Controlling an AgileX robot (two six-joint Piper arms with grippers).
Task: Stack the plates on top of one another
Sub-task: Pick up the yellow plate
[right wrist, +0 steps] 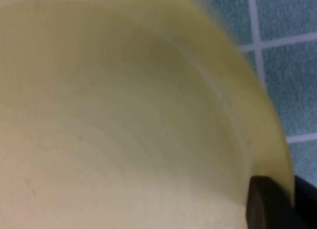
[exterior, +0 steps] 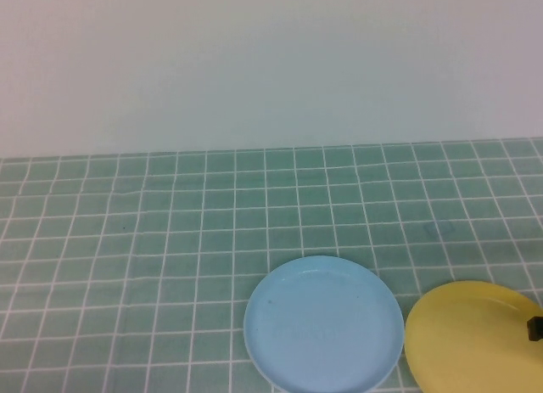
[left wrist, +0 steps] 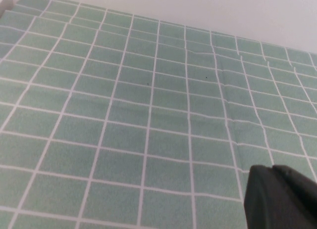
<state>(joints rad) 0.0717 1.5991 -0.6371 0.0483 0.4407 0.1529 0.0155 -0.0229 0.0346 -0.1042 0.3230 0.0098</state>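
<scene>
The light blue plate (exterior: 324,325) lies flat on the green tiled table near its front edge. The yellow plate (exterior: 472,335) is just to its right, a small gap between them. My right gripper (exterior: 534,328) is at the yellow plate's right rim. In the right wrist view it (right wrist: 285,189) is shut on that rim, one finger (right wrist: 262,202) inside the yellow plate (right wrist: 124,130) and the other outside. The white plate is out of view. My left gripper (left wrist: 272,170) shows only in the left wrist view, shut and empty above bare tiles.
The green tiled table (exterior: 170,240) stretches to the left and back, up to a plain white wall (exterior: 271,62). The left wrist view shows only tiles (left wrist: 124,115) and the wall's base.
</scene>
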